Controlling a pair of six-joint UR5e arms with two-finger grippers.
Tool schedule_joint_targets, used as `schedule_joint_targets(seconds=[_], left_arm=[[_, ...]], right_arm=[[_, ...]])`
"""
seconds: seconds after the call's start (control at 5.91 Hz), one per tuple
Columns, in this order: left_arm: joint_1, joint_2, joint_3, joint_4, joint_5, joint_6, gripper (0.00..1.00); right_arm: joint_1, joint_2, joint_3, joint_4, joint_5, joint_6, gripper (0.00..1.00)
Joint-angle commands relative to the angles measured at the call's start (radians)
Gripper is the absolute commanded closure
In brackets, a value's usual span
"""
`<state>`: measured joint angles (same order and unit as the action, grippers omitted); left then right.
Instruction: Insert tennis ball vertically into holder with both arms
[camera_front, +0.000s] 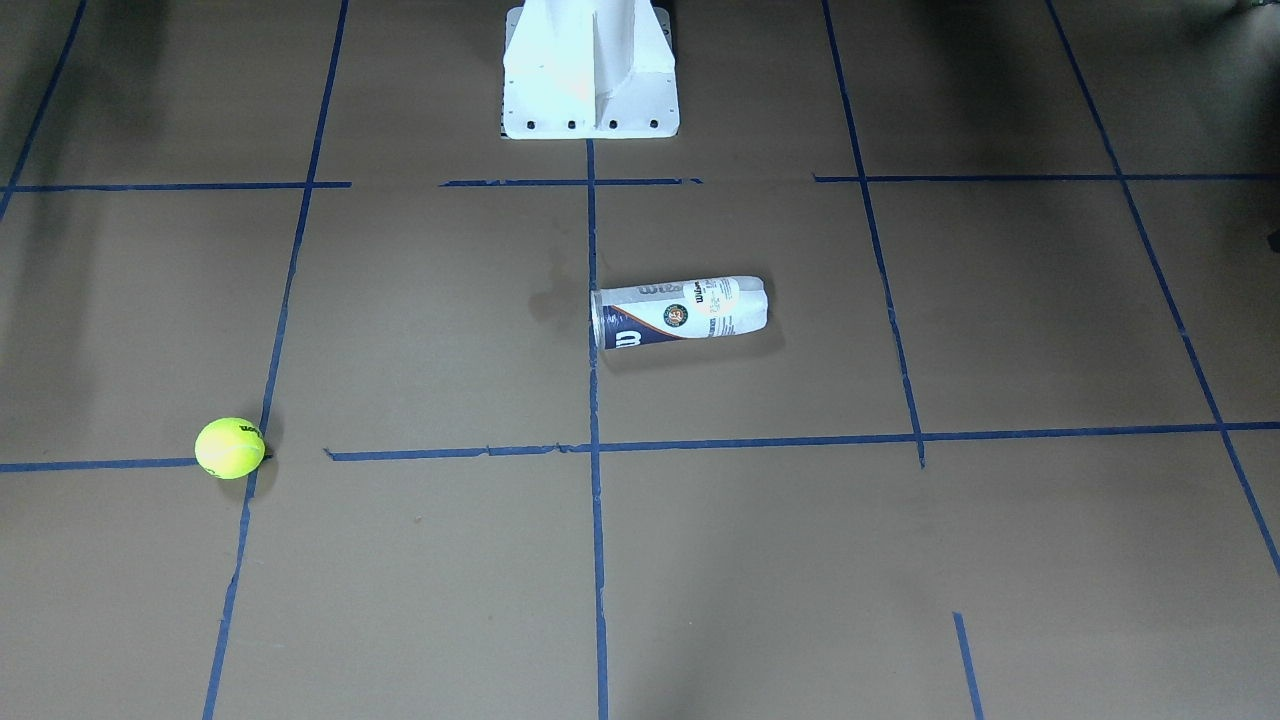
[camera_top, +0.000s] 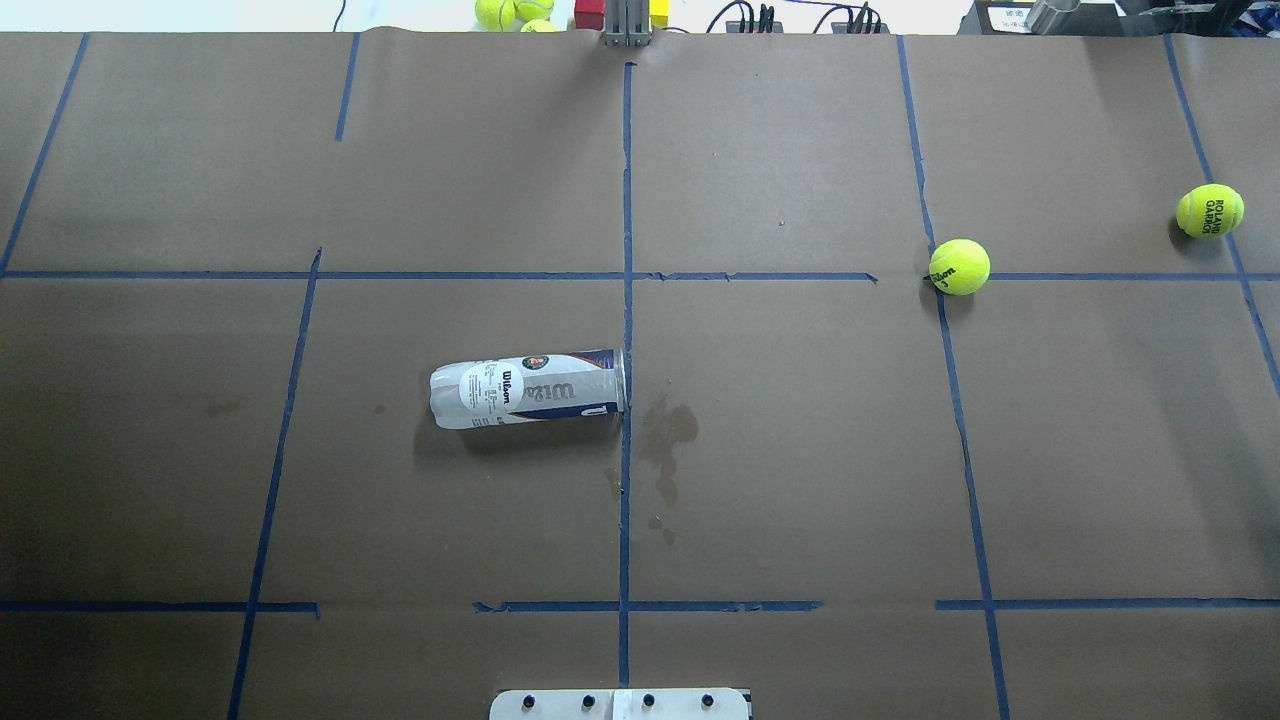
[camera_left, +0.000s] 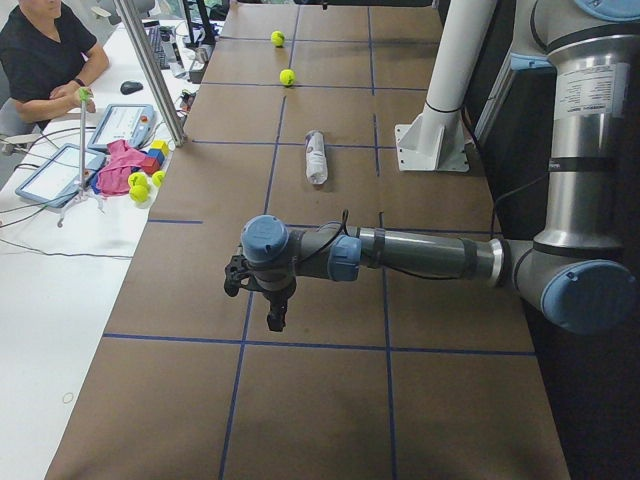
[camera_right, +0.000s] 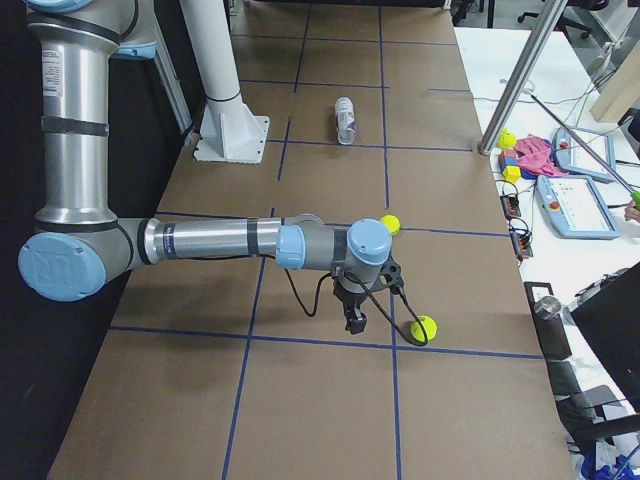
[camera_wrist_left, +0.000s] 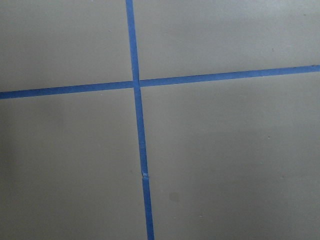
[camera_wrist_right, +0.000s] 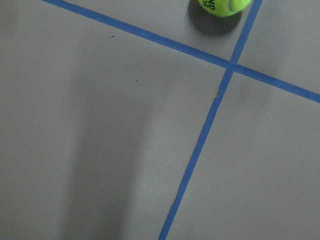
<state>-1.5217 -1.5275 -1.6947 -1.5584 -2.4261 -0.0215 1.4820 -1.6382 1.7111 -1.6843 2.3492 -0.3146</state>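
Overhead exterior view: a brown paper-covered counter (camera_top: 800, 450), gridded with blue tape lines (camera_top: 627, 200), carries some loose things.
Container: one clear plastic cylindrical holder with a navy-and-white Wilson label (camera_top: 525, 388) lies on its side in the robot's left half. Its mouth faces the centre tape line and touches it.
Container contents: the label and glare hide the inside, so I cannot tell whether anything is in it.
Wilson ball: a small bright yellow-green fuzzy tennis ball with dark Wilson lettering (camera_top: 959, 266) sits on a tape crossing in the right half, well apart from the holder.
Garros ball: a second yellow-green fuzzy tennis ball lettered ROLAND GARROS (camera_top: 1210, 210) rests near the counter's right end, beside a tape line.
Counts on the counter: one holder and two balls.
Off the counter: three more yellow-green balls (camera_top: 495, 12) show partly beyond the far edge.
Arms: two silver-grey jointed arms with pale blue caps, the left arm (camera_left: 420, 255) and the right arm (camera_right: 220, 240), each reach out level over the counter.
Left claw (camera_left: 274, 322): black, it points down above bare paper, well apart from the holder. I cannot tell whether it is spread or pressed together.
Right claw (camera_right: 355, 325): black, it points down near the Garros ball without touching it. I cannot tell its spread either.
Stain: a dark patch (camera_top: 668, 430) marks the paper just beside the holder's mouth.
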Motion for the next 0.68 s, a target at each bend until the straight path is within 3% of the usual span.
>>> schedule_joint_targets(seconds=[0.0, 0.17, 0.51], left_arm=[[-0.067, -0.006, -0.011, 0.024, 0.018, 0.000, 0.00], [-0.063, 0.004, -0.026, 0.023, 0.021, -0.003, 0.00], [-0.058, 0.010, -0.029, 0.012, 0.116, -0.003, 0.00]], right_arm=[[0.000, 0.004, -0.008, 0.000, -0.001, 0.000, 0.00], [0.000, 0.004, -0.005, 0.000, 0.001, 0.000, 0.00], [0.001, 0.004, -0.005, 0.002, 0.001, 0.000, 0.00]])
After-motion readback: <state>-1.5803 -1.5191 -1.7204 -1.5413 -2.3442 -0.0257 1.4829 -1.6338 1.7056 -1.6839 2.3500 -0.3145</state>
